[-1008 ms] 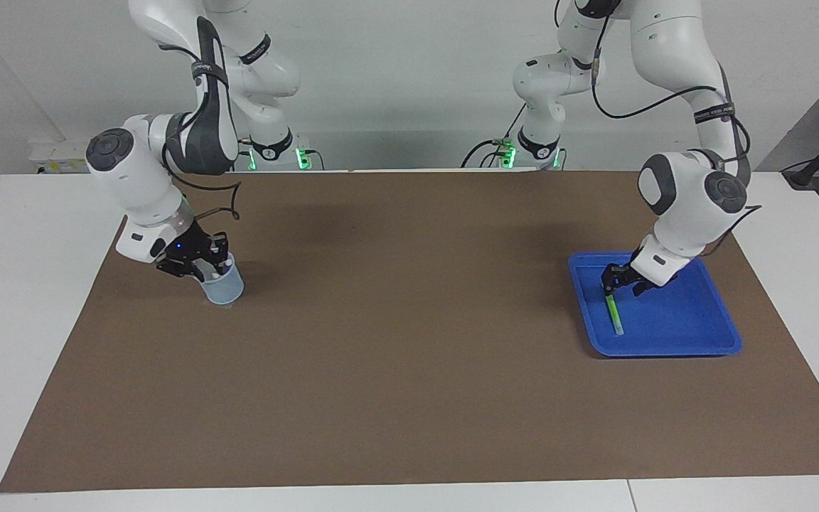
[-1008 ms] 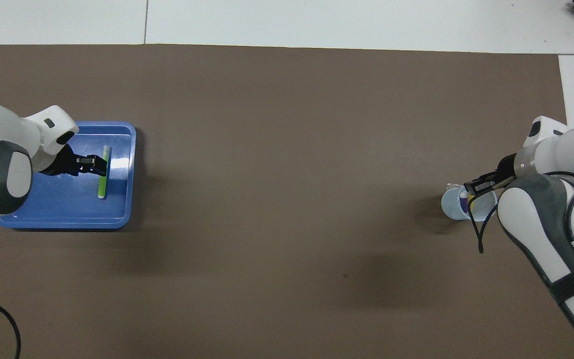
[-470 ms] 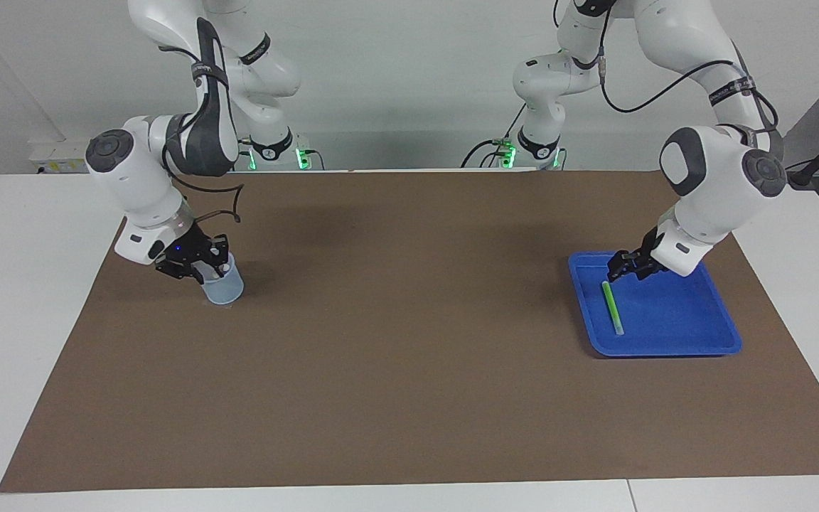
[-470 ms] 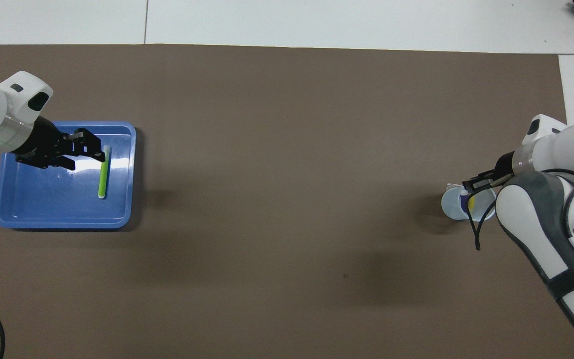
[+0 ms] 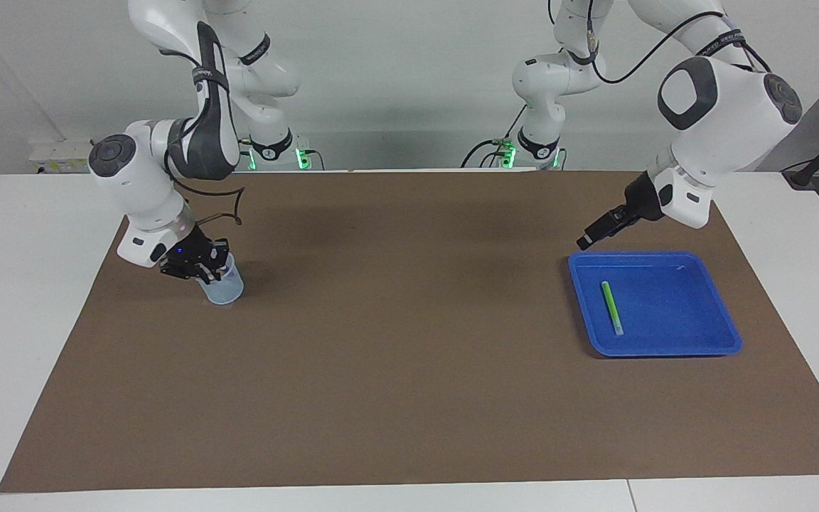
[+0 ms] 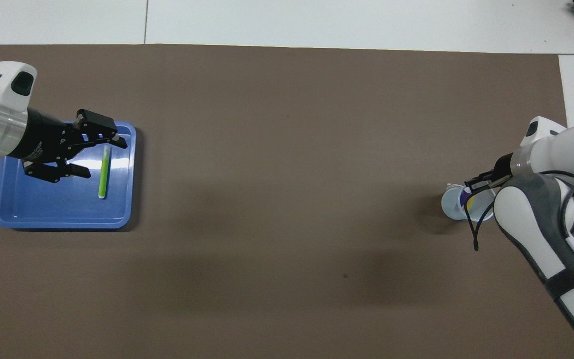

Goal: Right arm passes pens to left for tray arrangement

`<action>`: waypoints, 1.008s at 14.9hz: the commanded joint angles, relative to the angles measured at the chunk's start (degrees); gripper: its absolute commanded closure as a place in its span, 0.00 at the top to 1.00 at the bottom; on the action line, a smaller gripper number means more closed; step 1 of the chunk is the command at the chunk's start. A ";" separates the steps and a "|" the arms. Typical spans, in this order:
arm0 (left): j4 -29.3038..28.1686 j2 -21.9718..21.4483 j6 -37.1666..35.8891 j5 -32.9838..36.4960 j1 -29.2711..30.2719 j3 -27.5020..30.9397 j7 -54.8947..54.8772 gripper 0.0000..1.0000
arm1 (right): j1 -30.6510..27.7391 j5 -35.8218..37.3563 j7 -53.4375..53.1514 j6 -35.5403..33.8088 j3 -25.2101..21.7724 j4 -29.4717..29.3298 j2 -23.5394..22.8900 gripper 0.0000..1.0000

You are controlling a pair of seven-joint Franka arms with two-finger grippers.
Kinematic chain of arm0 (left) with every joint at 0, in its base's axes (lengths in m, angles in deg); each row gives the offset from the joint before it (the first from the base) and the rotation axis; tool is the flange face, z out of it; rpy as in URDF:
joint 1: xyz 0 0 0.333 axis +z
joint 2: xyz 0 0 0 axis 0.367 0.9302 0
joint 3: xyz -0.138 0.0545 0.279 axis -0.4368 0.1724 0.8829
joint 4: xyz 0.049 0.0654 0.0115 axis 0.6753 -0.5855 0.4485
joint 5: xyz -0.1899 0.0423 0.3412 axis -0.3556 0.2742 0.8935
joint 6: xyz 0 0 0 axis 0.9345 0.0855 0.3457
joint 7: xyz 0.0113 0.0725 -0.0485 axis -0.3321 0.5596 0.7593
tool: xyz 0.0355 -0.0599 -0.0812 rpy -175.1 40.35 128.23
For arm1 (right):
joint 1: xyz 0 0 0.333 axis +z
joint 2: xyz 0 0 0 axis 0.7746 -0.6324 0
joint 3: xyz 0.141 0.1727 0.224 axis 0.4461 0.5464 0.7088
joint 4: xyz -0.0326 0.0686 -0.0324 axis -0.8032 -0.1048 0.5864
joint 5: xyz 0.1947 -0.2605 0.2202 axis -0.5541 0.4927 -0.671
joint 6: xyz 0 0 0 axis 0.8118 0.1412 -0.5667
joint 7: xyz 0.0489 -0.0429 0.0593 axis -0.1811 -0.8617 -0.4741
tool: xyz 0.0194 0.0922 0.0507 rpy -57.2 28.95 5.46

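Observation:
A green pen (image 5: pixel 612 307) (image 6: pixel 102 172) lies flat in the blue tray (image 5: pixel 708 313) (image 6: pixel 63 223), with nothing touching it. My left gripper (image 5: pixel 587 240) (image 6: pixel 102 159) hangs open and empty, raised over the tray. At the right arm's end of the mat stands a pale blue cup (image 5: pixel 225 288) (image 6: pixel 454 207) holding a purple pen (image 6: pixel 462 198) and a yellow pen (image 6: pixel 472 202). My right gripper (image 5: pixel 197 269) (image 6: pixel 476 186) is shut, its tips down in the cup's mouth among those pens. What sits between its tips is hidden.
A brown mat (image 5: pixel 395 341) covers most of the white table (image 5: pixel 18 299). The right arm's black cable (image 6: pixel 475 234) loops down beside the cup.
My left gripper left the green pen lying in the tray, rose off it and opened wider. My right gripper closed in the cup's mouth. The cup stayed put.

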 commanded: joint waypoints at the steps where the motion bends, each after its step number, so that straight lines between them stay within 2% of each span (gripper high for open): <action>1: -1.15 -2.24 -1.76 -2.97 -0.18 0.36 5.73 1.00 | -0.44 -0.11 -0.78 0.09 0.33 0.79 0.23 0.00; 4: -1.94 -4.08 -1.94 -4.03 -1.76 0.27 11.19 1.00 | -0.27 0.07 0.01 -3.32 0.33 -1.74 0.23 0.00; 11: -3.61 -7.69 -2.46 -9.39 -2.99 0.18 22.43 1.00 | 1.83 1.65 5.99 -21.07 0.50 -19.75 0.85 0.00; 13: -3.79 -7.87 -2.38 -11.75 -3.34 0.18 26.91 1.00 | 4.20 0.69 5.12 -24.59 0.59 -23.54 1.20 0.00; 15: -3.96 -8.22 -2.20 -12.73 -3.60 0.18 30.17 1.00 | 5.44 -3.24 -1.79 -25.22 1.72 -23.99 2.95 0.00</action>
